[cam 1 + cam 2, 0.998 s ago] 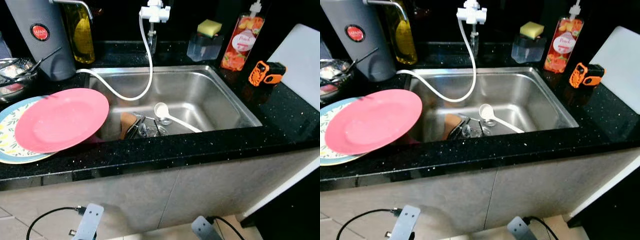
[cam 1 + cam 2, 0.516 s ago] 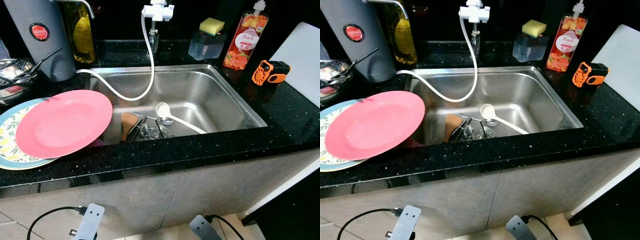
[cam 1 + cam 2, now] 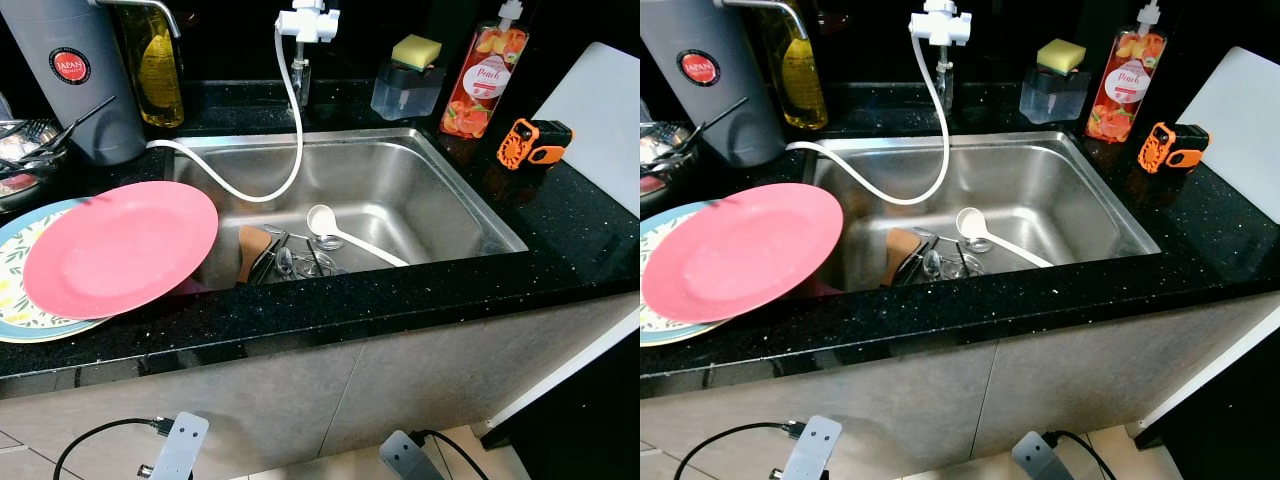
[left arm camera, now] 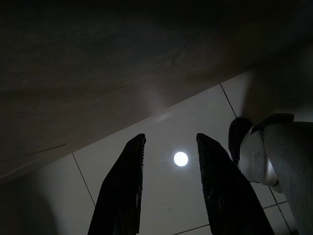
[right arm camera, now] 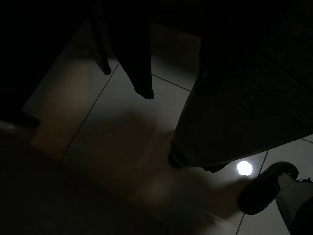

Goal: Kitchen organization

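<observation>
Looking down from the head camera, we are facing a stainless sink [image 3: 455, 185] set in a black speckled counter [image 3: 400, 295]. A white ladle [image 3: 345, 235] is lying in the basin, its bowl beside a heap of metal utensils [image 3: 295, 262] and a brown wooden piece [image 3: 250, 250] near the front wall. A white hose [image 3: 285, 150] is hanging from the tap [image 3: 305, 20] and curling across the basin to its back left corner. A pink plate [image 3: 120, 245] is resting on a patterned plate [image 3: 25, 270] to the left of the sink, its edge overhanging the basin. Behind them, a grey canister [image 3: 85, 75] and a yellow oil bottle [image 3: 160, 65] are standing. A yellow sponge [image 3: 416, 50] is sitting on a clear holder, just beside an orange soap bottle [image 3: 482, 75], with an orange tool [image 3: 530, 145] to the right.

Our arms are hanging low. We are holding the left gripper [image 4: 168, 166] parted and empty over pale floor tiles [image 4: 161, 196]. We cannot tell how the right gripper [image 5: 161, 98] is set in its dark view.
</observation>
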Motion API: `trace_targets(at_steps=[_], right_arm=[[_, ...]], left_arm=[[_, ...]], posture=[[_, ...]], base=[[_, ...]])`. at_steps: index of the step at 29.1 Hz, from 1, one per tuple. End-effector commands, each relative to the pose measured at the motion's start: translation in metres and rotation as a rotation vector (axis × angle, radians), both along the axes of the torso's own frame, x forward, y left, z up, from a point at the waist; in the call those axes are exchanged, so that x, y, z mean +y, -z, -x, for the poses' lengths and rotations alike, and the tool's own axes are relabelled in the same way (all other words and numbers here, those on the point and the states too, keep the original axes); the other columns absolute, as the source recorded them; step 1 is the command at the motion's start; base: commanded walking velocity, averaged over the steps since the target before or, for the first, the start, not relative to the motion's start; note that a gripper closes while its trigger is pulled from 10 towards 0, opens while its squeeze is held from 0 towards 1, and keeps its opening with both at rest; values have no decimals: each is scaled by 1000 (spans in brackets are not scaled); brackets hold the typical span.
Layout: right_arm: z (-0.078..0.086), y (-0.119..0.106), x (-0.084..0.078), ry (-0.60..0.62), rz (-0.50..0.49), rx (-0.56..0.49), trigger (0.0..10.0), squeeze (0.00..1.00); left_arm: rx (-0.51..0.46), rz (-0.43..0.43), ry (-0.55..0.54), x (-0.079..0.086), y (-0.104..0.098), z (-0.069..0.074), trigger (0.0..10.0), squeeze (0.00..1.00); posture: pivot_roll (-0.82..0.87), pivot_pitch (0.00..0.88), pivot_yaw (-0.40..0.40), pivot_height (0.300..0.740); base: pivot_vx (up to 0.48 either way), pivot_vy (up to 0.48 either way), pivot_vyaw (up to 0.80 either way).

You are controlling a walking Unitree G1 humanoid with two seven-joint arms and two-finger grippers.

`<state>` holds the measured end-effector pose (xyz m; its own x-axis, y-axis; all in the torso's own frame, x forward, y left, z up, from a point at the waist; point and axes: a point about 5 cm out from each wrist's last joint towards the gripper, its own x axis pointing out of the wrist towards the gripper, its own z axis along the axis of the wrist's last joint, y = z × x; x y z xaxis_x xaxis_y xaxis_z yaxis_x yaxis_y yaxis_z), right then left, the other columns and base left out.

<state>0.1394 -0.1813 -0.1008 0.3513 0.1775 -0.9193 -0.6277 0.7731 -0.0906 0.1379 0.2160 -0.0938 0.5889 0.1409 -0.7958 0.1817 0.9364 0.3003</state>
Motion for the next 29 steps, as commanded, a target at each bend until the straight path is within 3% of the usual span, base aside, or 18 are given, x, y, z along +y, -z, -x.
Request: trace_targets(at_steps=[1,12,29], right_arm=[[5,2,0,-9,7,14,10000,0],[6,2,2,-14,6,19,10000,0],[5,3,5,-33,17,17,10000,0]], left_arm=[[14,-19,4,5,1,4,10000,0],[5,-26,14,5,-1,0,10000,0],[-36,-27,24,2,-4,-6,10000,0]], posture=[[192,0,-76,740],[190,0,-74,740],[196,0,-78,740]], base=[[0,0,0],[0,-49,0],[0,-335,761]])
